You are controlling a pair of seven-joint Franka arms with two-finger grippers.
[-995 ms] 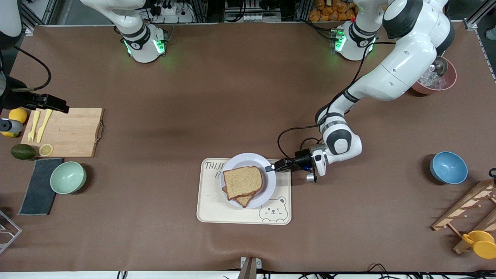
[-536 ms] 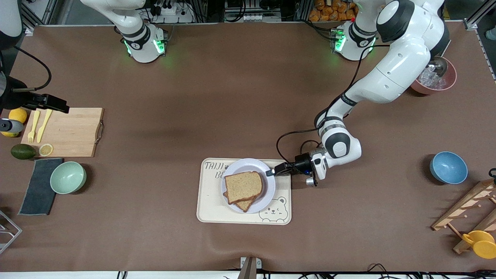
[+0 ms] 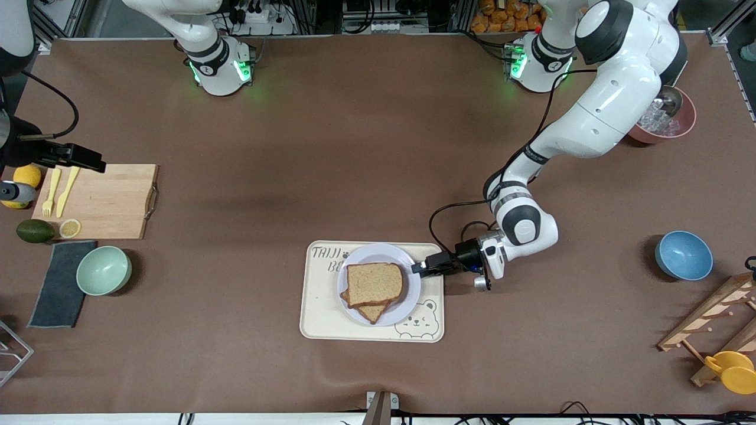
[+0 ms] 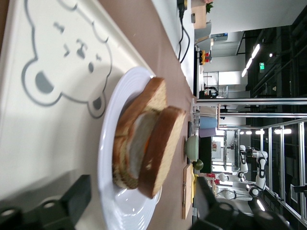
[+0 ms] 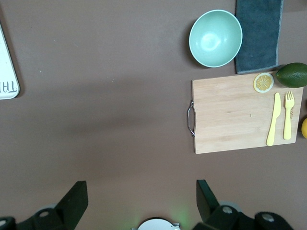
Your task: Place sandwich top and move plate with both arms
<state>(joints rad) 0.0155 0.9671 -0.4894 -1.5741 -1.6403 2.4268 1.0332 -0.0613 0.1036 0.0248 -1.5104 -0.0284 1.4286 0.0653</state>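
The sandwich top [image 3: 374, 283] is a roughly square slice of light tan bread with a darker brown crust, its upper face bare, and it lies flat on a lower slice whose corner pokes out toward the front camera. The left wrist view shows a pale filling sandwiched between the two slices. The stack sits on the plate [image 3: 411, 293], a small round lavender-white dish with a raised rim, and the plate rests on the cream bear-print tray [image 3: 322, 319]. The left gripper [image 3: 420, 268] hangs low just beside the plate's rim at the left arm's end of the tray, its fingers spread apart and holding nothing, clear of the bread. The right gripper [image 3: 94, 162] waits up over the wooden cutting board [image 3: 109, 203], its jaws wide apart and empty too. On that board lie a yellow knife [image 3: 68, 190], a yellow fork [image 3: 51, 191] and a lemon slice [image 3: 70, 228]. A mint bowl [image 3: 104, 270] nearby and a blue bowl [image 3: 684, 255] toward the left arm's end hold nothing.
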